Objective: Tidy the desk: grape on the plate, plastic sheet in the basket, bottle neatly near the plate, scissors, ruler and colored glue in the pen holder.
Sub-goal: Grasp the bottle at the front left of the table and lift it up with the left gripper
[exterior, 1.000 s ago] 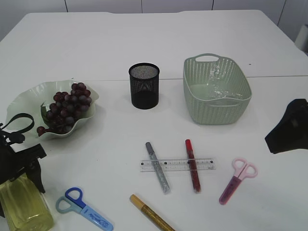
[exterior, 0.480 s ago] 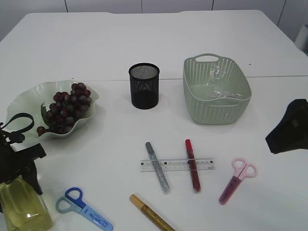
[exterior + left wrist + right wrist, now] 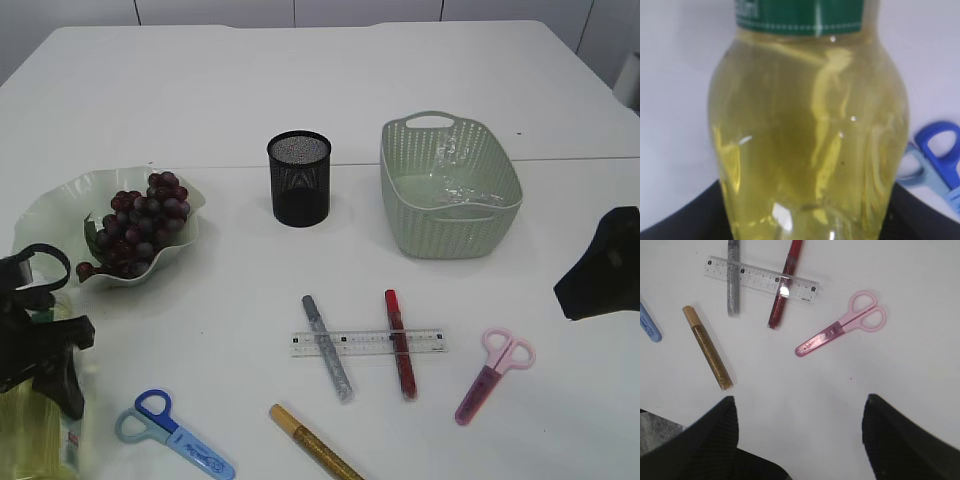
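A white desk (image 3: 420,70) carries the objects to be sorted. The bottle (image 3: 810,145), clear plastic filled with yellow liquid and banded by a green label near its top, lies on its side at the front left corner of the desk; in the left wrist view it fills the frame between the dark fingers of the left hand (image 3: 35,345), which is closed around its body, the fingers standing fairly wide apart to span it. Just right of the bottle lie the blue scissors (image 3: 175,432). Behind the left hand, the grapes (image 3: 140,228), a dark red bunch, rest on the pale green wavy plate (image 3: 50,210). At centre stands the black mesh pen holder (image 3: 299,178), upright, and to its right the green basket (image 3: 448,190) with the clear plastic sheet (image 3: 455,175) inside. In front lie the clear ruler (image 3: 368,342), crossed by a silver glue pen (image 3: 328,347) and a red glue pen (image 3: 400,343); a gold glue pen (image 3: 312,441) lies nearer the front edge. The pink scissors (image 3: 842,330) lie flat to the right of the ruler. The right hand (image 3: 800,440) hovers above the desk near them, fingers wide apart and holding nothing.
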Robot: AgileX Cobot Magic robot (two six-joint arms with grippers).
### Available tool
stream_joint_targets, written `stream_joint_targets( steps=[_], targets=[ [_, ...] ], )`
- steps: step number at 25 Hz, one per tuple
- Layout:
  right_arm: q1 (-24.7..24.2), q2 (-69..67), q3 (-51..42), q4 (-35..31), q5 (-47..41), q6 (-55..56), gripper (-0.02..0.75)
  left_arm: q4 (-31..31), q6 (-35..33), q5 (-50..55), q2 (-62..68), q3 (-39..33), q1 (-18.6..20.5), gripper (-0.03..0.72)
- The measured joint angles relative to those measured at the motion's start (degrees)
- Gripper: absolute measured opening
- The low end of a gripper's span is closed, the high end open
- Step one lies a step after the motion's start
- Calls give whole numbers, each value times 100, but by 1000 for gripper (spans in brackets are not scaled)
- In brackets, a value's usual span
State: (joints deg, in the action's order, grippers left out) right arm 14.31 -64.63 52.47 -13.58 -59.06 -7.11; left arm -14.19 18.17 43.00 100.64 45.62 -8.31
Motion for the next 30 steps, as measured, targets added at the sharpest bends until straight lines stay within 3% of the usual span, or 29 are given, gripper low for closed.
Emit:
stream_joint_targets(
  steps=[9, 14, 19, 25, 30],
  targets=[
    [0, 0, 0, 0, 0, 0, 564, 817, -1741, 313, -965, -45, 8, 452],
    [0, 0, 0, -58, 0, 0, 564, 597, -2883, 223, -1825, -66, 21, 452],
    [0, 0, 0, -67, 0, 0, 565, 275, -3275, 236, -2307, -78, 21, 451],
    [0, 0, 0, -67, -11, 0, 565, -898, -4640, -165, -2743, -111, 24, 449],
    [0, 0, 0, -80, -19, 0, 565, -2284, -6357, -979, -2761, -181, 24, 448]
  ],
)
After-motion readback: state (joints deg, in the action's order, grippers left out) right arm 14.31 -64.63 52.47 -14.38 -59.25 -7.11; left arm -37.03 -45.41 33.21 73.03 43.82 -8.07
